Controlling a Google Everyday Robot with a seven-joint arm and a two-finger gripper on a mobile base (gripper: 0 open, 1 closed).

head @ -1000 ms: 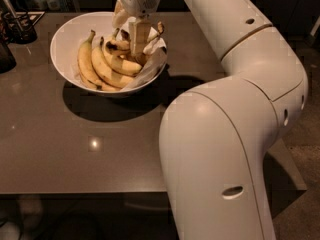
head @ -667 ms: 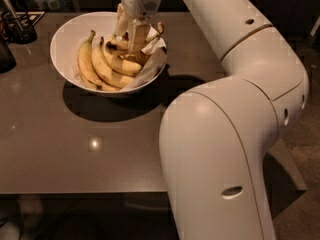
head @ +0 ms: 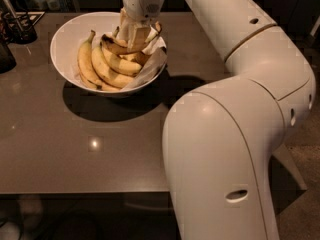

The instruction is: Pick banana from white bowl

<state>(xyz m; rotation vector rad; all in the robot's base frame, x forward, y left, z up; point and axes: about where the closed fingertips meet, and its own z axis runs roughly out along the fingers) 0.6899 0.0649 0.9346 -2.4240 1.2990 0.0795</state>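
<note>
Found the gripper (head: 134,40) left of centre near the top of the scene, down inside the white bowl (head: 66,41), over the bowl's right half. Noted its two cream fingers (head: 128,31) pointing down at a slant and drawn close together, clamped across the middle of the banana (head: 114,47) — the slender, brown-bruised one.

Recorded that banana lying crosswise between the fingers, with its blackened end to the left and its thin dark-tipped stem rising to the right beside the gripper. Could not establish whether it hangs clear of the fruit beneath; appears to be touching or just above it.

Counted at least three plumper bananas below and to the left, all inside the bowl: one (head: 86,61) along the left wall, stem upward, the others (head: 111,68) just beside it toward the centre. Noted crumpled paper lining (head: 152,66) draped over the bowl's near-right rim.

Found the bowl standing upright on a dark glossy table (head: 75,154), toward its far left corner. Logged a dark holder (head: 20,30) with what look like utensils at the far left edge, well apart from the bowl.

Observed the white arm (head: 240,134) filling the right half of the scene — bulky near segment in front, upper segment reaching far and left to the gripper.
</note>
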